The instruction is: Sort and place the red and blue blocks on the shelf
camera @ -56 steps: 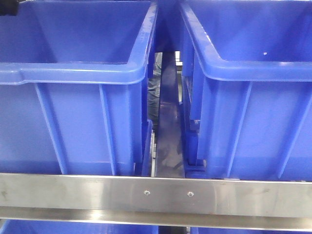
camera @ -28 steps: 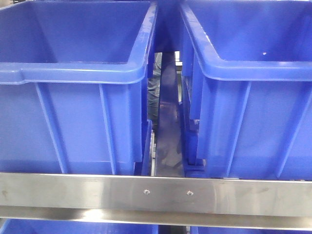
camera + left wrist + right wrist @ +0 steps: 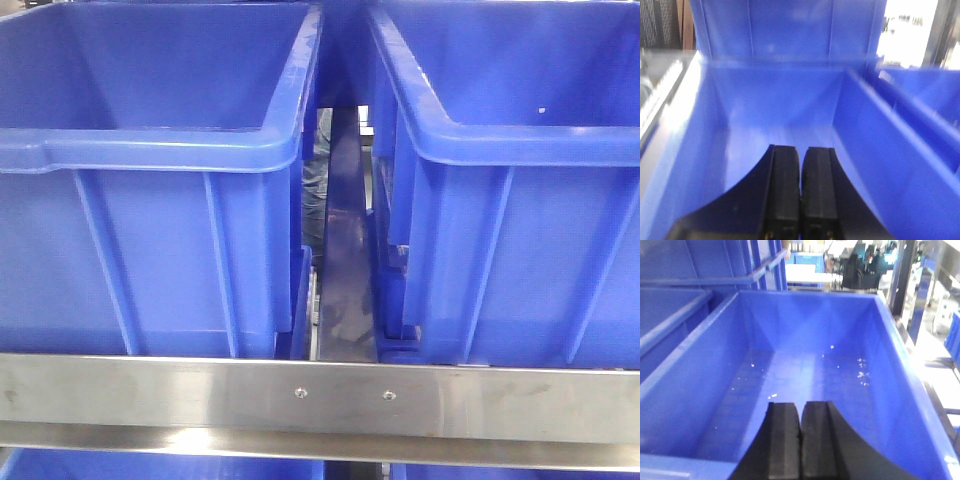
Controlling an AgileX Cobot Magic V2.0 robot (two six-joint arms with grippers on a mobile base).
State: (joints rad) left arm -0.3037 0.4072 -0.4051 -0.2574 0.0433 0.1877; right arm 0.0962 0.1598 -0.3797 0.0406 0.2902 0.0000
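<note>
Front view: two deep-blue plastic bins sit side by side on the shelf (image 3: 200, 395), whose brushed-steel rail runs flat across the 6 o'clock edge with two small screws near its middle. The left bin (image 3: 150, 250) fills 9 o'clock, the right bin (image 3: 520, 250) fills 3 o'clock; both have ribbed walls and thick rolled rims. Between them a narrow dark gap (image 3: 340, 250) runs from 12 toward 6 o'clock. The tops of more bins show below the rail. No block shows in this view.

Left wrist view: the left claw (image 3: 801, 195) hangs at 6 o'clock over an open bin (image 3: 880, 150). Its two black pads are pressed together, with only a hairline seam between them and nothing seen in them. The picture is blurred. The bin floor ahead is smooth and bare; no block can be seen.

Right wrist view: the right claw (image 3: 800, 445) at 6 o'clock is likewise closed pad to pad and holds nothing visible. It is over a wide bin (image 3: 690, 390) whose floor carries pale flecks (image 3: 860, 374) toward 1 o'clock. Neither the red nor the blue block shows.
</note>
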